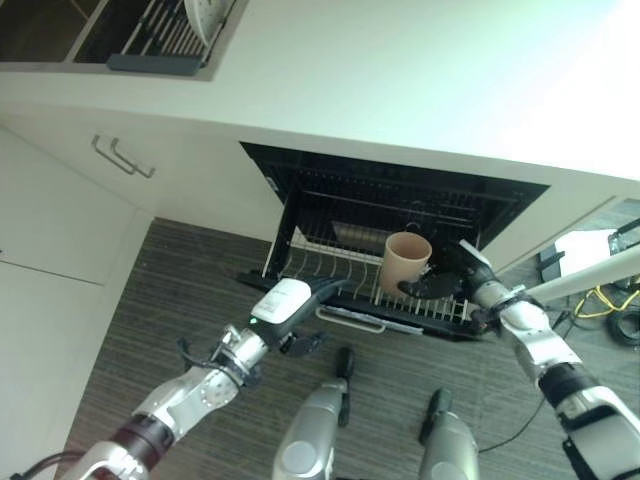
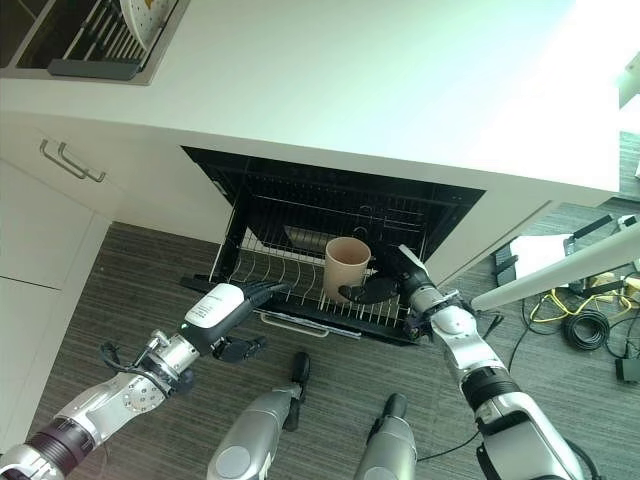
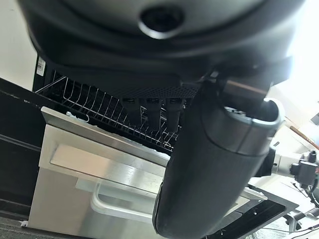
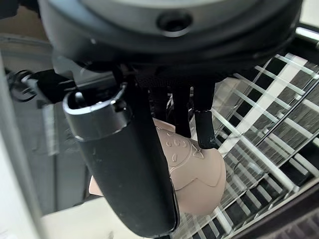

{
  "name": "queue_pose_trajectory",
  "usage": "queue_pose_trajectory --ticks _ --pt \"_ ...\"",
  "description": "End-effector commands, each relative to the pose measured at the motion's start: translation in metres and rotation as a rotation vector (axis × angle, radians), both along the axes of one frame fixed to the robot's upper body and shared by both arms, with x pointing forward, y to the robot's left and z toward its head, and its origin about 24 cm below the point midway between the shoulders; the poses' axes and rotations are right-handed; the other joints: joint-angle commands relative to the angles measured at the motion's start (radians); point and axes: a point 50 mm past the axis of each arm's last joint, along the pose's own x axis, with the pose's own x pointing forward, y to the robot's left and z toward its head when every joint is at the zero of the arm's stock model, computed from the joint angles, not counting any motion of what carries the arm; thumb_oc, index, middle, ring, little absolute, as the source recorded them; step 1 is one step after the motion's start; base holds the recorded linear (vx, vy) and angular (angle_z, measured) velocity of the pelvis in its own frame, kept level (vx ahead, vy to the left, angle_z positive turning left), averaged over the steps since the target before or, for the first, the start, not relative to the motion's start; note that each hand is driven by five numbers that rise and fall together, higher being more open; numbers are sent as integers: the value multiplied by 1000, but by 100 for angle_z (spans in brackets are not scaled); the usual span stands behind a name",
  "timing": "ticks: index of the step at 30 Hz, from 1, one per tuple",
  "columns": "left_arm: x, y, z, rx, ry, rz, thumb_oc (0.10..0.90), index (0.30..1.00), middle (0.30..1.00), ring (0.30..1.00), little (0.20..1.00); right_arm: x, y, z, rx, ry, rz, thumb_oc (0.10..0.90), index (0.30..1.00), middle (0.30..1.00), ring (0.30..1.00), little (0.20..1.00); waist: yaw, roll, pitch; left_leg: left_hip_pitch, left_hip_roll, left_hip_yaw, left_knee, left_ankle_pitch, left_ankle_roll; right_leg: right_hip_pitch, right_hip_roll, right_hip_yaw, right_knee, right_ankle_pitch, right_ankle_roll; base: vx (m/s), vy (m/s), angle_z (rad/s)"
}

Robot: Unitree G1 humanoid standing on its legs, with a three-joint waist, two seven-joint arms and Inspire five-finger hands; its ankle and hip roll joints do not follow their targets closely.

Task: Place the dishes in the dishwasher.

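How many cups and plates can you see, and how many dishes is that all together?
Cups: 1, the beige cup held by the right hand over the dishwasher rack.
Plates: 1, a white plate in the counter rack.
Total: 2 dishes.

1. One tan cup (image 1: 405, 260) is showing, over the rack.
2. One pulled-out wire rack (image 1: 330, 270) is sitting in one open dishwasher (image 2: 330, 215).
3. Two robot hands are showing: left (image 1: 290, 305) and right (image 1: 440, 285).
4. One plate (image 1: 205, 15) is standing in one sink rack (image 1: 160, 40) up on the worktop (image 1: 400, 70).
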Motion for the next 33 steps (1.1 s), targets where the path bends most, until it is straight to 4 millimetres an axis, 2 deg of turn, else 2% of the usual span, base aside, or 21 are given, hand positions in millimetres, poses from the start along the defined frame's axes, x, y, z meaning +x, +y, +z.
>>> queue_pose_trajectory --ticks 1,8,13,14,15,22,33 --pt "4 -12 37 -112 -146 -72 800 900 900 900 900 19 5 56 -43 -235 51 400 300 300 300 300 5 -4 -38 23 54 -1 117 -222 -35 -47 -14 27 -56 43 6 0 0 0" --pt "9 -14 43 -111 -183 -68 800 900 900 900 900 23 -11 62 -89 -261 -61 400 300 300 300 300 12 6 1 0 48 2 117 -217 -32 -68 -23 23 -56 54 9 -21 -5 6" --pt "10 -17 42 -115 -195 -76 800 900 900 900 900 20 -20 53 -144 -254 -135 400 300 300 300 300 7 4 19 1 47 6 117 -220 -30 -69 -21 26 -56 58 10 4 1 5" --pt "10 -18 43 -114 -198 -75 800 900 900 900 900 19 -20 51 -150 -238 -136 533 500 500 500 500 5 2 21 2 48 6 117 -221 -29 -69 -21 26 -56 59 10 0 0 0" --pt "11 -18 43 -114 -202 -74 800 900 900 900 900 19 -21 48 -156 -227 -139 800 900 900 900 900 4 0 24 3 48 6 117 -221 -29 -68 -20 27 -56 59 11 1 -31 0" --pt "14 -22 42 -118 -212 -65 800 900 900 900 900 13 -27 31 -168 -173 -201 800 900 900 900 900 -8 -1 30 13 51 14 117 -224 -30 -64 -20 27 -56 61 10 0 -5 0" --pt "13 -26 37 -130 -194 -63 800 900 900 900 900 8 -25 27 -160 -207 -237 800 900 900 900 900 -29 6 24 37 53 37 117 -233 -32 -51 -22 32 -56 60 9 0 0 0"
